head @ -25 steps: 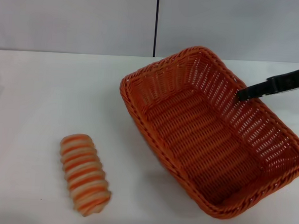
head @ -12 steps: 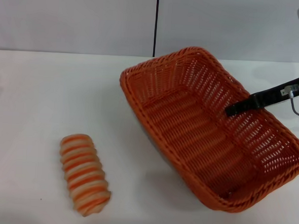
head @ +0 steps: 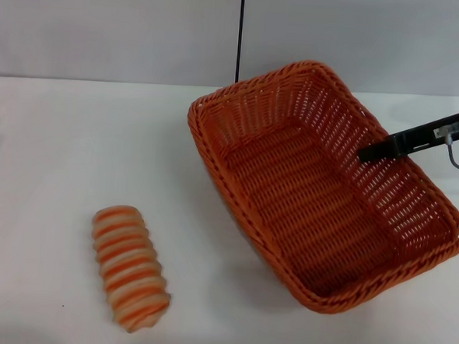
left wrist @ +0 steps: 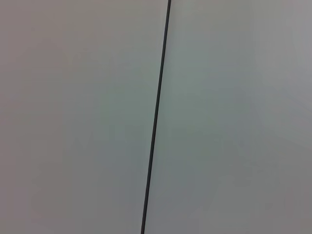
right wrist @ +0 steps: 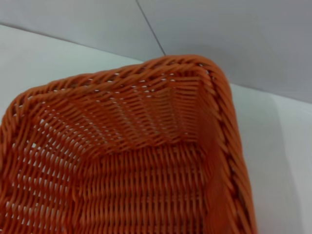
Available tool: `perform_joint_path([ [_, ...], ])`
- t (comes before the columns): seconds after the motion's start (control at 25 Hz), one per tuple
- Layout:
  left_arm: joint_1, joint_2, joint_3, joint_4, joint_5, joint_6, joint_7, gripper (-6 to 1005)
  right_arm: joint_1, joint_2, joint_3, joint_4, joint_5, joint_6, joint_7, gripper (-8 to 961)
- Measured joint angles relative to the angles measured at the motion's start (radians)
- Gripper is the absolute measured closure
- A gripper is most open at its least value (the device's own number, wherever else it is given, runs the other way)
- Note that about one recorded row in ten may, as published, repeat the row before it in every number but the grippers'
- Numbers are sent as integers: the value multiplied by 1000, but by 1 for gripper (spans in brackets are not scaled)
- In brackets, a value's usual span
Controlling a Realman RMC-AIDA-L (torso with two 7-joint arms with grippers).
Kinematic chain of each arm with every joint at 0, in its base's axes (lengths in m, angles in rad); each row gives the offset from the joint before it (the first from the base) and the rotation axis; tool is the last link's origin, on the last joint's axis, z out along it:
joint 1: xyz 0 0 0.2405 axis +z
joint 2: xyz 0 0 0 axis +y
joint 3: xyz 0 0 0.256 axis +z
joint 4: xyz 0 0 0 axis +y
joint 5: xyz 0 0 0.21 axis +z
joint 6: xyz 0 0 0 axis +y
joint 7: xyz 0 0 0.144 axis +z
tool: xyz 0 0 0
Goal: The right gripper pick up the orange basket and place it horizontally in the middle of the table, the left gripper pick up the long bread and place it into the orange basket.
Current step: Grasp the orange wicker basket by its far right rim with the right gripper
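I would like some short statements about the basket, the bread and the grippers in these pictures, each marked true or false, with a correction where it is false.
1. The long bread lies inside the orange basket. False: it lies on the table, to the robot's left of the basket.
2. The right gripper reaches in at the basket's right wall. True.
3. The basket holds nothing. True.
4. The left gripper is touching the bread. False: it is not in view.

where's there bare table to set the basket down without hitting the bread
Bare table stretches left of the orange basket, behind the long bread, and a narrower strip lies between the two. The right side is crowded: the basket fills it, with the right gripper at its wall.
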Motion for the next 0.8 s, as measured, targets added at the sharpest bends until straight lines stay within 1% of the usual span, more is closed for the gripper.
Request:
perform_joint_path([
  [0.08,0,0,0,0,0,3,0,220,-5,6,0,-12,2,0,-13,729],
  [0.24,0,0,0,0,0,5,0,220,-8,13,6,-21,14,0,-61,761],
  [0.36,0,0,0,0,0,6,0,220,-10,14,4,-55,21,-20,-106,786],
  [0.4,0,0,0,0,0,6,-1,221,-11,14,3,-90,24,-57,-144,794],
  [0.44,0,0,0,0,0,6,-1,221,-11,14,3,-90,24,-57,-144,802],
  [0.52,2,0,0,0,0,6,-1,221,-11,14,1,-128,27,-99,-178,818],
  [0.6,4,0,0,0,0,6,-1,221,-11,13,-1,-188,29,-157,-212,818],
  [0.64,4,0,0,0,0,6,-1,221,-11,13,-1,-188,29,-157,-212,819],
  [0.76,6,0,0,0,0,5,-2,221,-8,9,-2,-240,30,-236,-269,819],
  [0.8,9,0,0,-2,0,5,-2,221,-4,3,-2,-269,24,-283,-295,818],
])
